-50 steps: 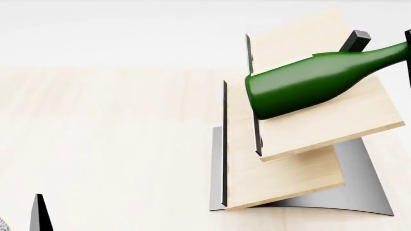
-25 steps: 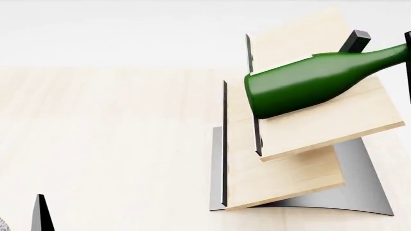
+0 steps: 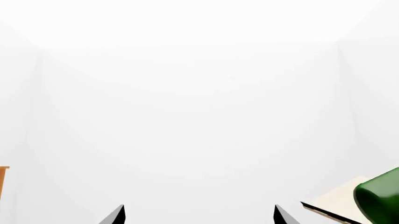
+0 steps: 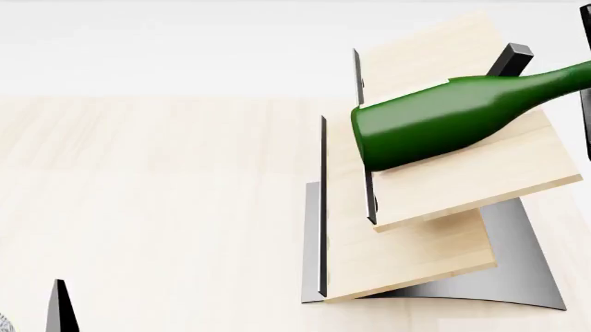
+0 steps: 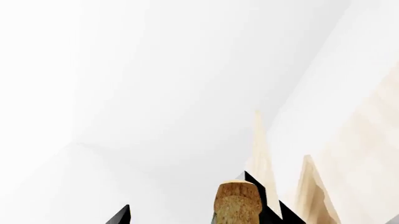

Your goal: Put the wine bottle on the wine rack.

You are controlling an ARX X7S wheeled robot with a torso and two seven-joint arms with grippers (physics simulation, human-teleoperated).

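Right gripper shows only as two dark fingertips on either side of the tan cork in its wrist view; it is open around the wine bottle near the top of the neck and does not hold it. In the head view the green bottle lies tilted across the upper tier of the wine rack, base toward the rack's black front edge and neck rising past the small black peg at the back. The glass already rests on the wood. Risks, as a judgement: the bottle could slide down the slanted panel, overshoot the thin edge and roll onto the desk; a sideways pull could knock the neck against the peg. Left gripper is open and empty, away from the rack.
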